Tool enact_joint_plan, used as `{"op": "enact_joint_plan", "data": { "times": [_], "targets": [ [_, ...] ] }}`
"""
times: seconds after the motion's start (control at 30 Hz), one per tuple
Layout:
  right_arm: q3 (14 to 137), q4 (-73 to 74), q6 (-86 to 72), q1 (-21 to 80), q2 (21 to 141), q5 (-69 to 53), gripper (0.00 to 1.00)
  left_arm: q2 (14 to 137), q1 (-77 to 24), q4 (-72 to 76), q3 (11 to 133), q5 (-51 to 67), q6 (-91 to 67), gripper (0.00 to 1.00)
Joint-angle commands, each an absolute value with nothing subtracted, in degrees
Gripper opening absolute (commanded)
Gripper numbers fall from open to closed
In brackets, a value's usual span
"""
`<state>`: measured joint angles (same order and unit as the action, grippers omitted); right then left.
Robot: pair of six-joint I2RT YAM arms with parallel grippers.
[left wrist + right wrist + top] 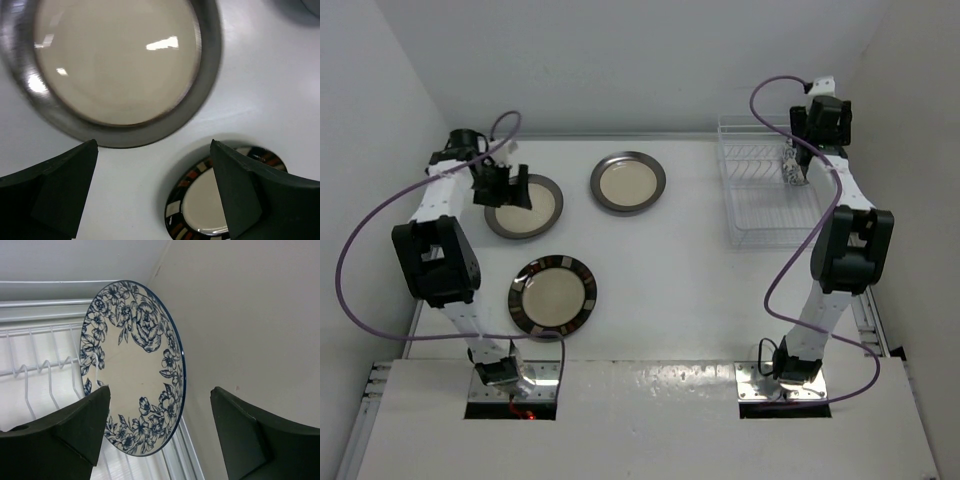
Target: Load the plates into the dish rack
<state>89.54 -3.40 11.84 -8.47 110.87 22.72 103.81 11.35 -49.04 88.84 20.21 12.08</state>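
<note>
Top external: high, behind arm bases, looks down from far, whole table (670, 290) in frame. Left wrist: close, faces down past own fingers (55, 185); grey-rimmed plate (115, 60) beyond fingertips, striped plate (200, 205) between fingers; both shared with top view. Right wrist: close, floral plate (135, 365) and dish rack (40, 370) just beyond fingers; also in top view.

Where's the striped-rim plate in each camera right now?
Top external: striped-rim plate, lower left of centre.
Left wrist: bottom right, partly hidden.
Right wrist: not in it.
Shared landmark: the nearest grey-rimmed plate, which fills the upper left of the left wrist view.
</note>
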Motion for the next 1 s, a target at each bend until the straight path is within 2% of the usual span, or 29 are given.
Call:
{"op": "enact_joint_plan", "data": {
  "times": [0.0,0.17,0.33,0.43,0.5,0.67,0.97],
  "targets": [
    [89.4,-4.7,11.0,-7.6,106.4,22.9,0.83,105.0,15.8,-48.0,93.2,20.9,3.8,1.0],
    [88.9,-2.5,12.0,-6.2,102.2,23.1,0.88,113.0,25.7,-46.8,99.2,20.9,0.1,0.96],
    [84.6,-2.4,12.6,-2.9,96.3,22.8,0.9,122.9,29.4,-47.8,105.9,28.5,2.0,0.88],
    [79.7,-3.2,12.7,-0.4,90.3,22.2,0.9,127.3,30.8,-49.3,108.8,28.7,2.1,0.85],
    [75.7,-3.8,12.7,3.0,85.4,22.1,0.9,128.8,32.9,-48.3,108.8,30.7,0.1,0.81],
    [66.8,-7.2,12.7,8.6,75.5,21.8,0.9,130.2,32.9,-47.6,106.4,35.0,1.5,0.8],
    [63.5,-9.2,16.3,13.5,64.8,22.5,0.9,131.8,32.2,-38.6,95.8,34.9,-2.6,0.76]
  ]
}}
